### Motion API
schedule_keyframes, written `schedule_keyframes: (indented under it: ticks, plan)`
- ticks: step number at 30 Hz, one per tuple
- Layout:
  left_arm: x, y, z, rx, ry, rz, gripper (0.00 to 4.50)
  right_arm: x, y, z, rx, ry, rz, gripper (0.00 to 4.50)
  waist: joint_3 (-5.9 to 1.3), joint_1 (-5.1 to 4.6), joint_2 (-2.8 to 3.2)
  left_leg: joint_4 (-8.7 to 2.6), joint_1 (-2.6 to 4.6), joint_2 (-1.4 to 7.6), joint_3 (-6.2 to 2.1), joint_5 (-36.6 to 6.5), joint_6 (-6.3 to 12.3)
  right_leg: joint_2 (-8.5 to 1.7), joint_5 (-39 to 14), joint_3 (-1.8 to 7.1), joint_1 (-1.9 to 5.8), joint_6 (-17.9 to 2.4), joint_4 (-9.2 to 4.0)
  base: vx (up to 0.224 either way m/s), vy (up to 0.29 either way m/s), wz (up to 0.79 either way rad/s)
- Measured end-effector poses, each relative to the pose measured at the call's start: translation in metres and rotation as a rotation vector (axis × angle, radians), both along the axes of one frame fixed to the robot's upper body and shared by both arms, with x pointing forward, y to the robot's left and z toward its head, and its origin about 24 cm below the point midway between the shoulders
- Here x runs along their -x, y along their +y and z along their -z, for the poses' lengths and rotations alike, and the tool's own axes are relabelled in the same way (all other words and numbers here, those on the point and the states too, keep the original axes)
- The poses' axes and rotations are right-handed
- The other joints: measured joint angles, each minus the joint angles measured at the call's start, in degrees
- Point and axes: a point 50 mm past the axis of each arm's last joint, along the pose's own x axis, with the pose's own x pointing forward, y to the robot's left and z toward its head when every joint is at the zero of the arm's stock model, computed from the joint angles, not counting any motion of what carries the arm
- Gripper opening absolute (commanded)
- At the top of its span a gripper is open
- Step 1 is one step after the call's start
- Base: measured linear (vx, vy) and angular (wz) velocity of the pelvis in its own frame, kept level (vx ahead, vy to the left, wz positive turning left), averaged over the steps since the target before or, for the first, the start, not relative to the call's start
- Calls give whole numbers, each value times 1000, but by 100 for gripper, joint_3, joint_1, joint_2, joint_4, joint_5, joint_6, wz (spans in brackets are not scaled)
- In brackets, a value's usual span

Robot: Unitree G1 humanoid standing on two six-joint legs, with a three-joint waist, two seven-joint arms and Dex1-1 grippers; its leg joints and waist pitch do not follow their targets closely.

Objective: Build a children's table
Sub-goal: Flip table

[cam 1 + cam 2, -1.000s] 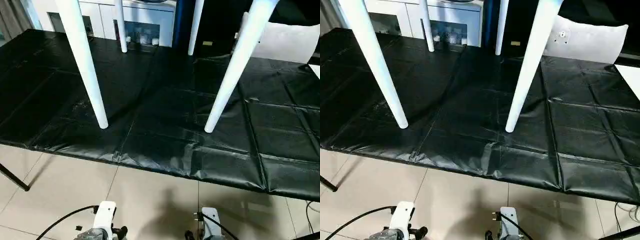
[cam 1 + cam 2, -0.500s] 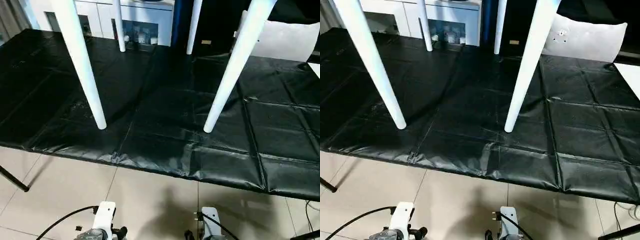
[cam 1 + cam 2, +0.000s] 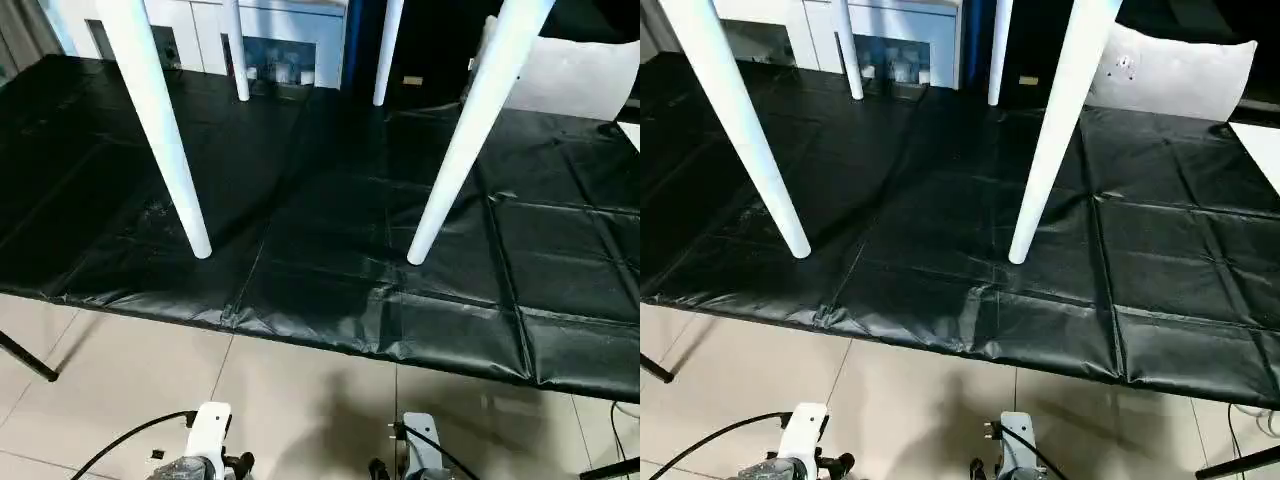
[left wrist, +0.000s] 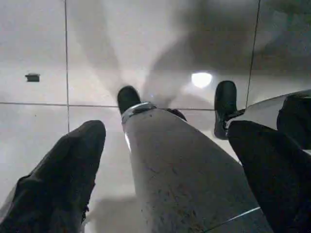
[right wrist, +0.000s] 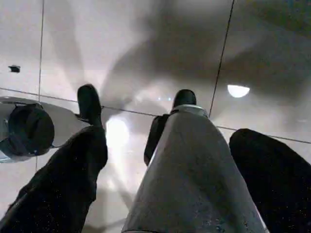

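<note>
On the counter: I see four white table legs standing on the black sheet (image 3: 330,230) that covers the counter; their upper ends run out of my head view, so I cannot see the tabletop.
Near left leg (image 3: 160,120): foot down close to the counter's near edge, toward its left side, leaning slightly.
Near right leg (image 3: 470,125): foot down close to the near edge, around the middle of the counter, tilted so its upper part leans right.
Far left leg (image 3: 236,50): foot by the far edge.
Far right leg (image 3: 386,50): foot by the far edge, beside the far left one and apart from it.
Behind the counter: a white cabinet (image 3: 270,40) with glass doors; a white panel (image 3: 570,80) by the far right corner.
Left gripper (image 4: 165,160): I read its black fingers (image 4: 63,179) as spread apart, empty, pointing at the tiled floor (image 4: 34,48).
Right gripper (image 5: 170,179): fingers (image 5: 63,184) likewise spread, holding nothing, over the same floor.
</note>
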Motion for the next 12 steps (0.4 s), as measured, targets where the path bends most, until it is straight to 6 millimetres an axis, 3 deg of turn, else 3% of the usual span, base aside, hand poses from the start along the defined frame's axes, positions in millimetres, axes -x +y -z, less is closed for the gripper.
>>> schedule_keyframes:
  ticks: [12]
  plan:
    - [0, 1, 0, -1, 0, 0, 450, -1, 0, 0, 0, -2, -1, 443, 22, -2, -7, -43, 0, 0, 14, 0, 0, 1, -2, -1, -1, -2, -46, 0, 0, 0]
